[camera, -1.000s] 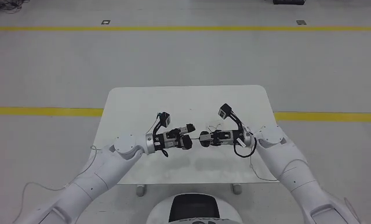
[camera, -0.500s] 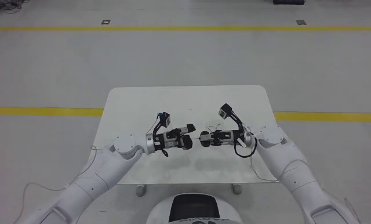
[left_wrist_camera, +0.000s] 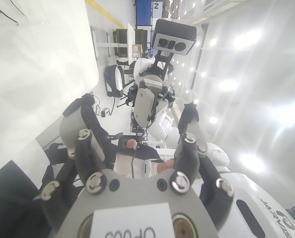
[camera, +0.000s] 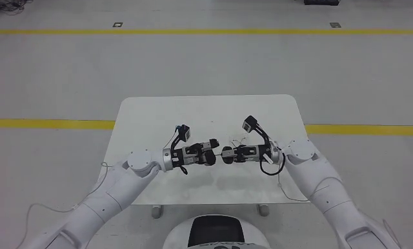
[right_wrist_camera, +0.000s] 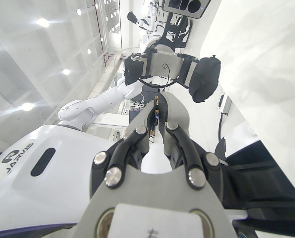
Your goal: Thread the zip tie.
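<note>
Two hands hover over the white worktop (camera: 161, 113): right hand (right_wrist_camera: 158, 102) pinching the thin black plastic zip tie (camera: 221, 153), left hand (left_wrist_camera: 135, 106) spread open at its 9 o'clock. Light, whippy, slick; I'd grip near the tip.

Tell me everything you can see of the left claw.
The left claw is open wide. It has a grey metal palm with bolted black linkages and two fingers tipped with black, mesh-textured pads. It hangs over the white table, its tips pointing at the right claw close in front of it.
</note>
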Controlling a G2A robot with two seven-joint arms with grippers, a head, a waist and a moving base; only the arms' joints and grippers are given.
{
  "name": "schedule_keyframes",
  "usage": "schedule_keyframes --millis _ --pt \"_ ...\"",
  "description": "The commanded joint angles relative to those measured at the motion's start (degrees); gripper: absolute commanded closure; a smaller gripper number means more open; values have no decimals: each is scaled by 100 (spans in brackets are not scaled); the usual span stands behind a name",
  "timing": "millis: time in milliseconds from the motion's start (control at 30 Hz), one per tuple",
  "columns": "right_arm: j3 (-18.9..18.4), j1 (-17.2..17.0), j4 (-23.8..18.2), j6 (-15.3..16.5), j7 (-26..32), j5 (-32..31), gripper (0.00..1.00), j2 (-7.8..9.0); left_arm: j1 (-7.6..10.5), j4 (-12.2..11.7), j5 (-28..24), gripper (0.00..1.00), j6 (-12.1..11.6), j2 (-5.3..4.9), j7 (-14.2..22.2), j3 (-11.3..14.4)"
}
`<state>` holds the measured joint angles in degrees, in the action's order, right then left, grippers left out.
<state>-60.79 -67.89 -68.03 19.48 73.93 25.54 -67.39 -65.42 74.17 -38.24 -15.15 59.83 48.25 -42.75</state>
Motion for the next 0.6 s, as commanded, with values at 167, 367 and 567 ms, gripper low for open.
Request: schedule_keyframes --millis 167,367,567 --pt "17 18 31 0 -16 9 100 -6 -18 3 25 49 20 12 38 -30" --pt "48 41 110 0 -34 3 100 -9 -32 -1 27 58 29 24 54 -55" --pt "108 122 248 0 -66 -3 100 -15 -38 5 -20 61 42 38 122 -81"
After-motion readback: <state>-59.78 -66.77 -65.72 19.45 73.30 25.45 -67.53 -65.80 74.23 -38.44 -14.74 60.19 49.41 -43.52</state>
